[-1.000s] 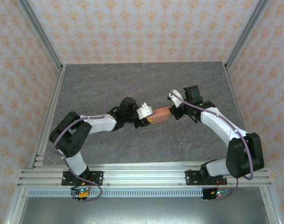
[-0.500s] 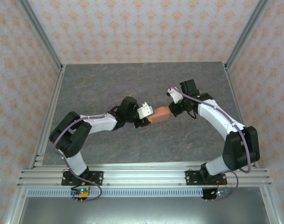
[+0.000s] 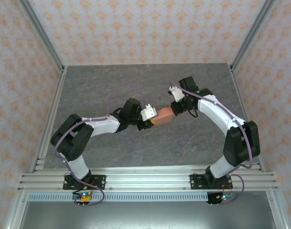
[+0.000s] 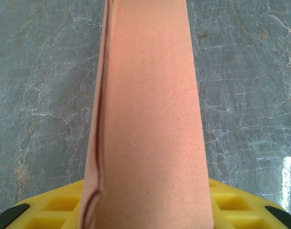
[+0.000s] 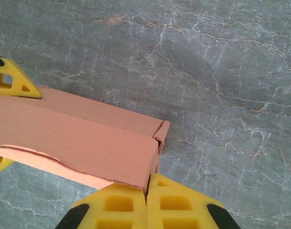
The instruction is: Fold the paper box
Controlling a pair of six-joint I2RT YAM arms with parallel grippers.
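Grey marbled desk [image 3: 112, 86] makes up the floor of the cell, with peach patterned wallpaper [image 3: 145, 28] on the walls behind and to both sides. On my overhead feed the two arms reach toward each other over the middle of the desk. Between them is the salmon-orange paper box [image 3: 164, 116] of thin card, folded into a long narrow block and, as far as I can judge, held clear of the surface.

The left hand [image 3: 153, 120] pinches the paper box by its left end. On that wrist feed the card runs straight away from between the yellow fingers [image 4: 54, 205], one long face toward the camera and a folded seam down its left edge.

The right hand [image 3: 174, 110] sits at the opposite end. On its wrist feed the yellow fingers [image 5: 116, 205] are pressed together, with the box's end corner touching just above their tips. I cannot tell whether a sliver of card is caught between them. The box lies slantwise across that feed, its end flap slightly ajar.
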